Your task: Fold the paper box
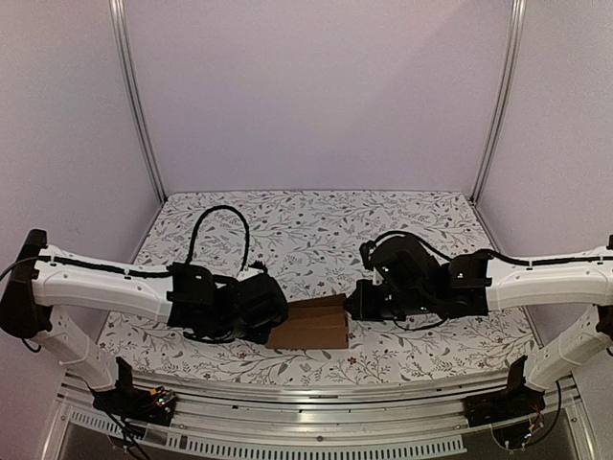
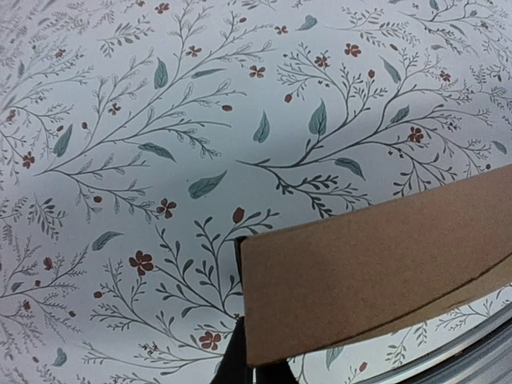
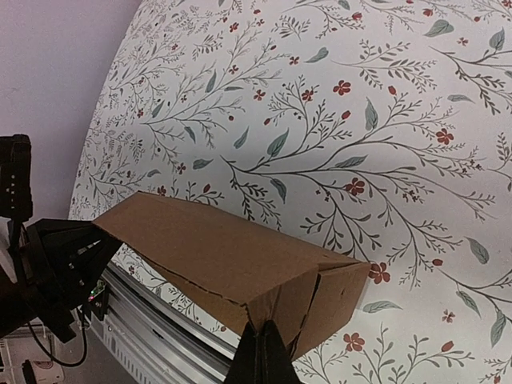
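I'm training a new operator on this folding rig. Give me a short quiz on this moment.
1. True or false: the paper box lies flat and untouched on the floral tablecloth.
2. The box is gripped by: A) the left gripper only; B) the right gripper only; C) both.
3. Fill in: the box sits closer to the table's ____ edge (near or far, as seen from the arm bases).

Key: 1 false, it is pinched at both ends. 2 C. 3 near.
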